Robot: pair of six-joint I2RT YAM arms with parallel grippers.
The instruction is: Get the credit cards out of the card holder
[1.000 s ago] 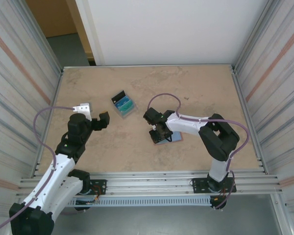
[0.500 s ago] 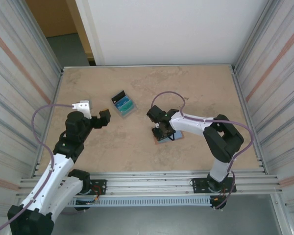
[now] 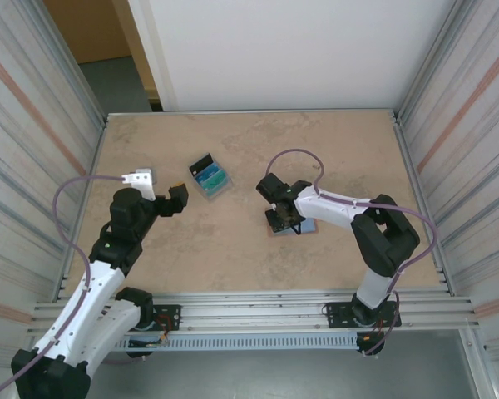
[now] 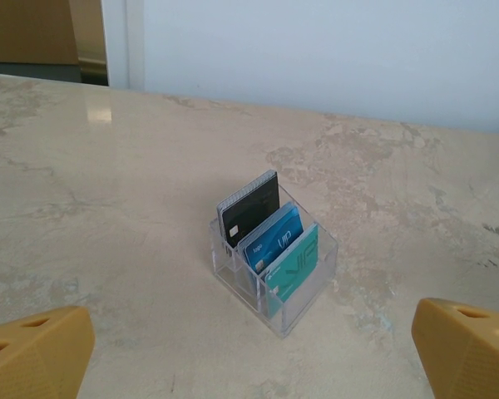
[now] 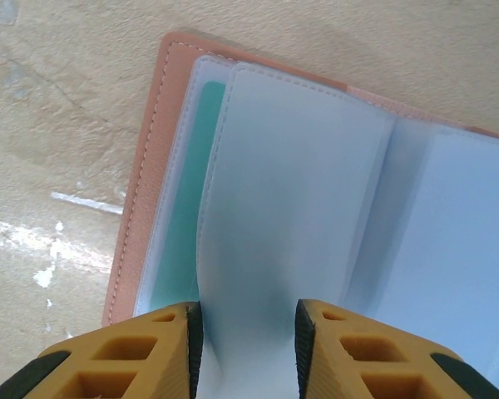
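Salmon-pink leather edges the card holder (image 5: 141, 191), which lies spread open and flat on the counter (image 5: 58, 100) right of centre, pockets up, likely so its sleeves can be reached from above. The right gripper (image 5: 248, 332) hangs directly over it, its fingers (image 5: 125, 353) narrowly apart and astride a translucent sleeve, gripping nothing. A teal card (image 5: 179, 224) sits tucked in the pocket just beside one finger, along the holder's outer edge. The left gripper (image 4: 249, 349) hovers with fingers spread wide, facing a clear stand (image 4: 293, 317), left of and farther than the holder, with three upright cards (image 4: 274, 241) slotted in, probably the drop-off spot.
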